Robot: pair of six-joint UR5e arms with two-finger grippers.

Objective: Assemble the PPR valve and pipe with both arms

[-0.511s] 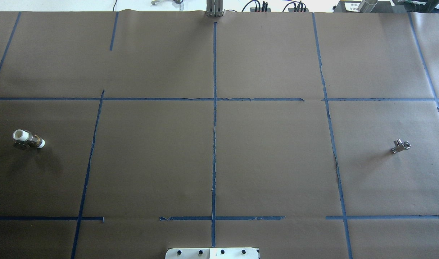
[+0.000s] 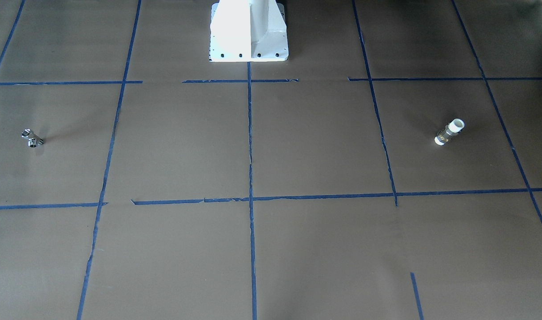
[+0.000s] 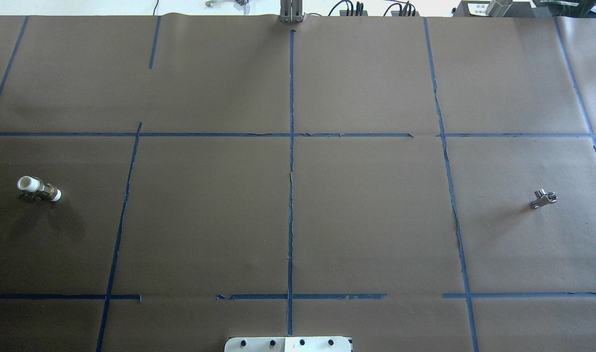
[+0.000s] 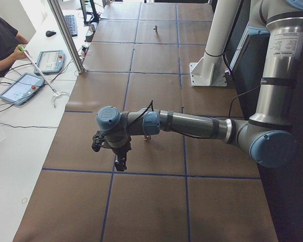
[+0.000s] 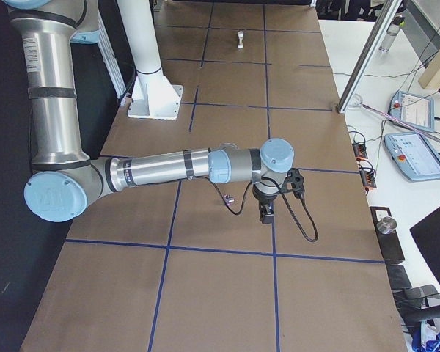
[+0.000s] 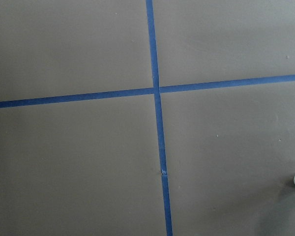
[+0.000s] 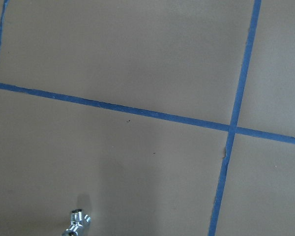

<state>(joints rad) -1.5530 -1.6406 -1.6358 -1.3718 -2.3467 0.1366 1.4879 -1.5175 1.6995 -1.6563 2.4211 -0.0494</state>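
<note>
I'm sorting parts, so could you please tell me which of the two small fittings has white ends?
The left-hand fitting, on the robot's left side, has the white ends; the right-hand fitting is all shiny metal.

We found the PPR fitting [image 3: 38,189] lying on the table [image 3: 376,220] at the robot's far left and the angle valve [image 3: 543,198] on it at the far right, well apart, with the pedestal base [image 3: 288,344] between them at the robot's edge. The left gripper [image 4: 120,162] hung above the table near the fitting, the right gripper [image 5: 266,214] near the valve.
</note>
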